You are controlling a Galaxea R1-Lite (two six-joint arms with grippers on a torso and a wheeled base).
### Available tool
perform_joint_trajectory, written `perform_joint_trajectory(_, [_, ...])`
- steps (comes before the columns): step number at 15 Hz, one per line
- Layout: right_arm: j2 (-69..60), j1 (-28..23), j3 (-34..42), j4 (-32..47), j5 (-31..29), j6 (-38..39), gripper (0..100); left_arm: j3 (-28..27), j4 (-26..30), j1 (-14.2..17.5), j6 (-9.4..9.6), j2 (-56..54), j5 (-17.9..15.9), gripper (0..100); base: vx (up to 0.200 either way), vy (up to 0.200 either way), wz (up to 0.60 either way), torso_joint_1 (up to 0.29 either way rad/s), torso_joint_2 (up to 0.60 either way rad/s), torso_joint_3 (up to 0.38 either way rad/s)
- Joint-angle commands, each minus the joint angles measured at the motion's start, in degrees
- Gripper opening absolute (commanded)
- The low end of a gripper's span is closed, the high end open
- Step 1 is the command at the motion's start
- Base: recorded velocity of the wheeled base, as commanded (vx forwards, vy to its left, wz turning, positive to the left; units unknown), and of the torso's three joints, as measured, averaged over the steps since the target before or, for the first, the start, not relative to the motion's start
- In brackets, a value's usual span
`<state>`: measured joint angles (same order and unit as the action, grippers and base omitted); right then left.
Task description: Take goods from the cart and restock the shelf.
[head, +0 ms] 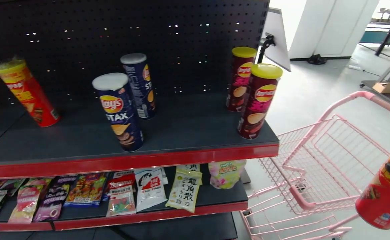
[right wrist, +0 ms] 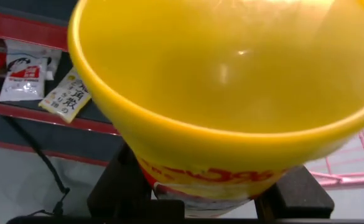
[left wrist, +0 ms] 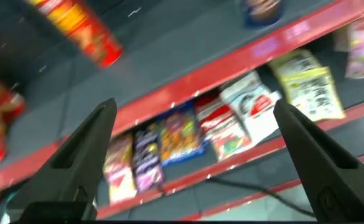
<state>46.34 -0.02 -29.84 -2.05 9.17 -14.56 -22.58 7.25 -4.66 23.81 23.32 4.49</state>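
Shelf [head: 188,130] black, red-edged | floor [head: 314,90] grey | left pincer [left wrist: 194,104] wide | right pincer [right wrist: 213,199] clamps red can [head: 381,200]

Cardboard box [head: 389,87] and white board [head: 278,36] behind

R gripper [right wrist: 213,190] clamps red can [right wrist: 231,93], yellow lid twd cam, dark fingers [right wrist: 122,183] on either side of its body. Behind: red-edged shelf [right wrist: 26,28] w/ snack bags [right wrist: 23,78] lying flat, black cable [right wrist: 42,165] on floor, pink cart [right wrist: 356,168] past the can.
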Motion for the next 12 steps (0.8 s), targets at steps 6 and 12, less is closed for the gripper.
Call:
perform_joint_trajectory(6, [-7.6, 1.3, 5.9, 0.4, 14.2, 0.3, 0, -0.1, 0.0, 0.0, 0.10, -1.1, 0.2, 100, 0.000, 0.000, 0.00, 0.000, 0.00, 0.000])
perform_joint_trajectory(12, [-4.9, 11.0, 4.5, -0.2, 20.8, 5.0, 0, 0.7, 0.4, 0.0, 0.01, -3.4, 0.3, 100, 0.000, 0.000, 0.00, 0.000, 0.00, 0.000])
